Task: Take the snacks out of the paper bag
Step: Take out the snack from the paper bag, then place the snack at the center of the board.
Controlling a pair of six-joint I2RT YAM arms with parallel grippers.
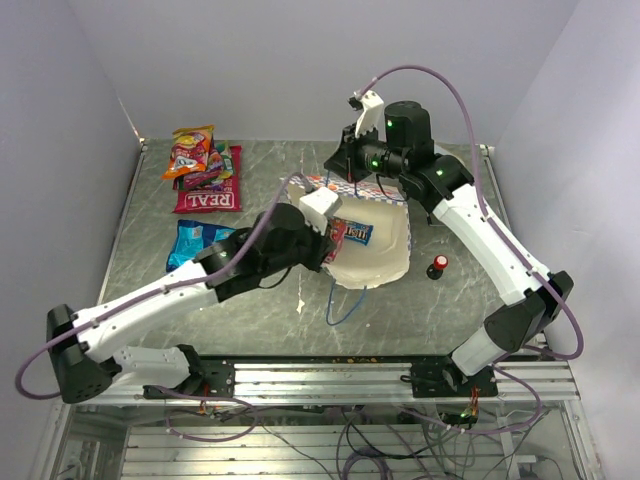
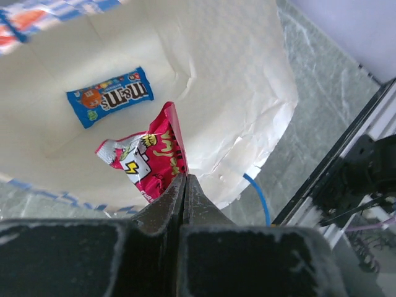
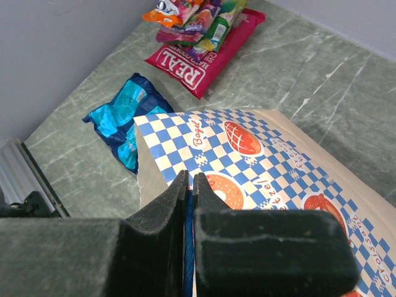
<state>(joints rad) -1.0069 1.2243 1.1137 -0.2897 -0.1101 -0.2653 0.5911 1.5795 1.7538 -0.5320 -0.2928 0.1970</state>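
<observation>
At the paper bag [image 2: 241,80] mouth, left end effector [image 2: 184,180] pinching a pink packet [image 2: 151,158], right end effector [image 3: 189,182] clamped, apparently on its cord handle [image 3: 188,247]

A red packet [image 3: 185,65] reads "REAL" in white. A blue packet [image 2: 111,97] inside the paper bag [image 2: 235,74] reads "m&m's" — the bag's checkered outside carries "Bagel" and "Pretzel".

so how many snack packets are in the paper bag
2: a blue m&m's packet lying on the cream inside of the blue-and-white checkered paper bag, and a shiny red-pink packet near its mouth, pinched by the left fingers. More may be hidden.
</observation>
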